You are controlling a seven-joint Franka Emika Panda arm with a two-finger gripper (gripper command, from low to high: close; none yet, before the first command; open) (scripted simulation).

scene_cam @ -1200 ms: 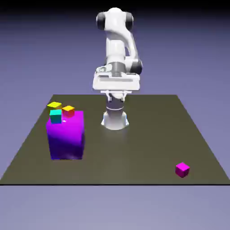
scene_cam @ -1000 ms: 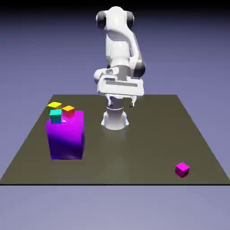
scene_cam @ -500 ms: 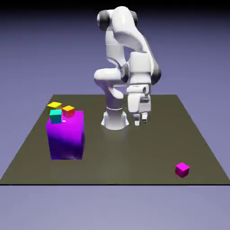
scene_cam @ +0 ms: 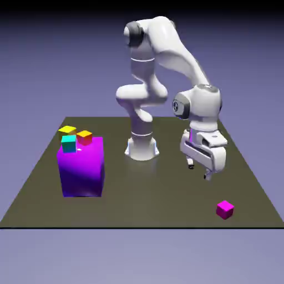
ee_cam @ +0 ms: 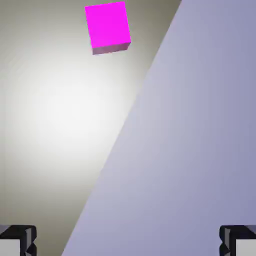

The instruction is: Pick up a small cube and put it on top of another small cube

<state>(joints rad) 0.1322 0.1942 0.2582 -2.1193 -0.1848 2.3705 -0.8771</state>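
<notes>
Right now the table (scene_cam: 166, 194) carries a big purple block (scene_cam: 81, 166) toward the exterior view's left, with yellow (scene_cam: 67, 131), orange (scene_cam: 84, 136) and teal (scene_cam: 69, 143) cubes on top. My gripper (scene_cam: 199, 171) hangs wide open, holding nothing. Near the front edge on the exterior view's right sits the pink cube (scene_cam: 224, 209), apart from my fingers.

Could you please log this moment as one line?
phase: approach | gripper: open, empty, above table | magenta cube: on table, not reached

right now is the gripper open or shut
Open. In the hand view the gripper fingertips sit far apart at the bottom corners, empty; the magenta cube lies ahead on the table.
</notes>
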